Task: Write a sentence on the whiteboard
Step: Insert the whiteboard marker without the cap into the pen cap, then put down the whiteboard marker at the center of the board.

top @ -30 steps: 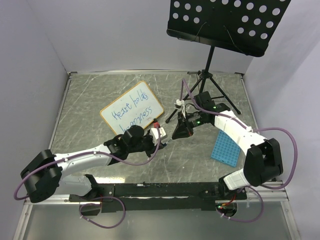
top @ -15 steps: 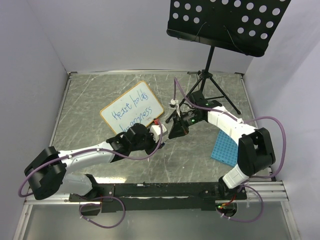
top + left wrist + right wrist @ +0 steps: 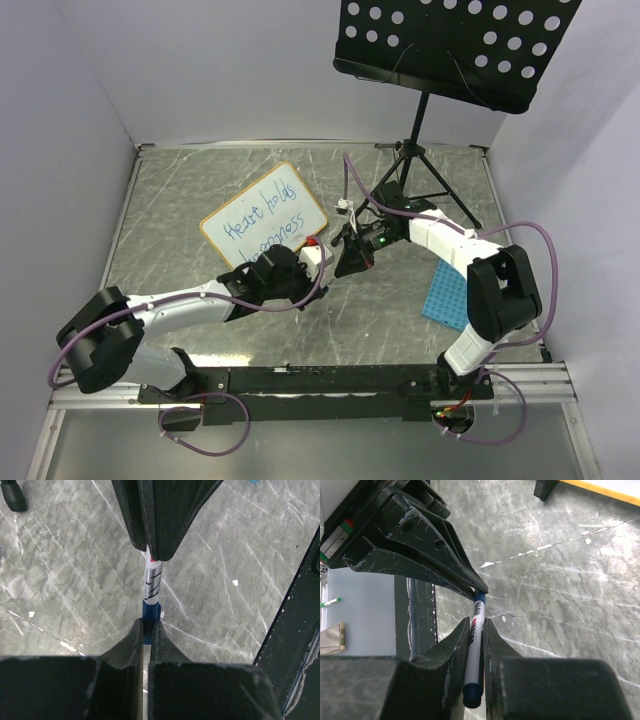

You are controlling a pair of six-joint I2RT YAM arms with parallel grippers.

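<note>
Top external view nearly hides the marker (image 3: 152, 577) between both claws. My left gripper (image 3: 146, 630) pinches its blue end and my right gripper (image 3: 476, 630) clamps its white barrel. The whiteboard (image 3: 283, 176) with the sentence (image 3: 262, 222) lies at ten o'clock.

The bench (image 3: 180, 200) is a smooth grey stone-look sheet, faintly glossy, veined and scratched white. The whiteboard (image 3: 264, 216) has a glossy white face in a thin tan-orange frame, material not discernible. The sentence (image 3: 262, 222) is thin blue ink, dull against the gloss. The marker (image 3: 152, 580) has a smooth, glossy white plastic barrel with printed black bars and a blue plastic cap. The left claw (image 3: 147, 625) and the right claw (image 3: 476, 622) are matt black plastic, their edges scuffed pale and rough. Toward the far right corner, the music-stand panel (image 3: 450, 40) is matt black perforated sheet. By the right edge, the grid tray (image 3: 448, 300) is blue plastic.
</note>
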